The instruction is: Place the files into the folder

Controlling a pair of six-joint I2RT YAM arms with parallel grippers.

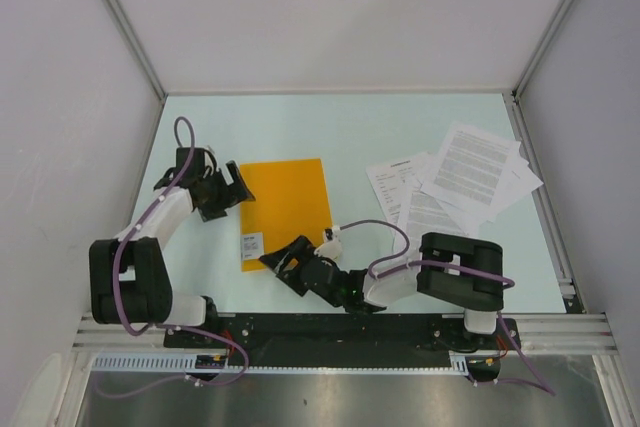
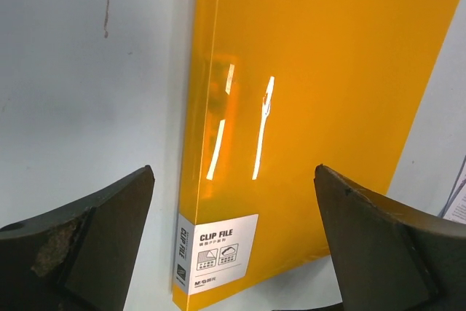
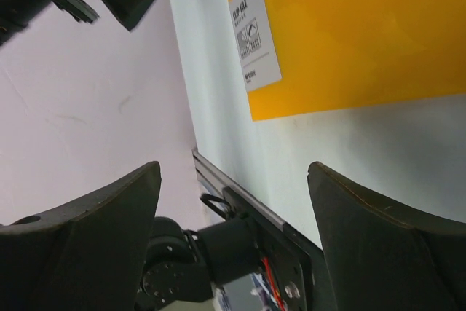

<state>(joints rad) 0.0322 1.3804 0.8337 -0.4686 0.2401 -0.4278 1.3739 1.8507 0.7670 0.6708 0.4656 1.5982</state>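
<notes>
Orange-yellow glossy plastic, thin and rectangular: folder [image 1: 286, 211] flat and shut on pale, smooth table [image 1: 350, 127], slightly toward 9 o'clock from the middle. Bright streaks of reflected light across the cover in the left wrist view. Small white printed label [image 1: 252, 244] at the folder's 7 o'clock corner, reading "CLIP FILE". Thin white sheets with blocks of black text: files [image 1: 460, 182] fanned and overlapping in a loose pile at 3 o'clock, outside the folder and well apart from it. Black, wedge-shaped fingers on both arms. Left gripper [image 1: 232, 187] just beside the folder's 10 o'clock edge, jaws spread wide, grasping nothing. Right gripper [image 1: 283, 259] at the folder's 6 o'clock edge near the label, likewise spread and grasping nothing.
</notes>
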